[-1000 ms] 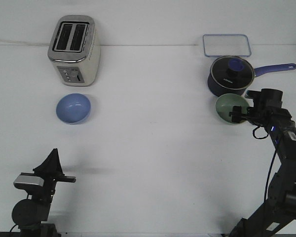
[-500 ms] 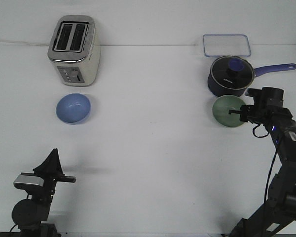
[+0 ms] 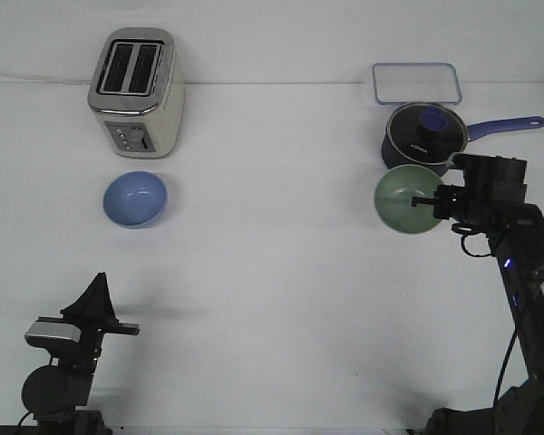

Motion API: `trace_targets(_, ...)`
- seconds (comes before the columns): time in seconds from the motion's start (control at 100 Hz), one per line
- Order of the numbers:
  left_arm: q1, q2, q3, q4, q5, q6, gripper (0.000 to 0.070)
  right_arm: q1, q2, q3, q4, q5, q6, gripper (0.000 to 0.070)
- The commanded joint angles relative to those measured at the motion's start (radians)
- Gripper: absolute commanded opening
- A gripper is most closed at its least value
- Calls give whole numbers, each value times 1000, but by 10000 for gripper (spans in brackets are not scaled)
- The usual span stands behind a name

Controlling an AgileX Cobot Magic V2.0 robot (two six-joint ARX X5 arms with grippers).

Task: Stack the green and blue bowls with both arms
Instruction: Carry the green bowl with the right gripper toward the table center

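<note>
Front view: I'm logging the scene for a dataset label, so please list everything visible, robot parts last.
Silver two-slot toaster: one, metallic, back left.
Light blue round bowl: one, on the table in front of the toaster.
Clear plastic container lid: one, blue-rimmed, back right.
Dark navy saucepan: one, glass lid on, handle pointing right.
Pale green round bowl: one, tilted, held in front of the saucepan.
White table: one.
Left gripper: black, near left.
Right gripper: black, shut on the green bowl's rim.

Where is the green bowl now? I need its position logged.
In the front view, the green bowl sits right of centre, held by the right tool, just before the saucepan.
</note>
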Motion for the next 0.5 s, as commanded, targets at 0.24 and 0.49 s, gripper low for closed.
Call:
trace_targets(0.24,2,-2,-18,11,-2,-2,10,266,-19,8,-90,-6,34,0)
trace_targets(0.49,2,-2,-18,11,-2,-2,10,508,-5,8,-23,-3,116,0)
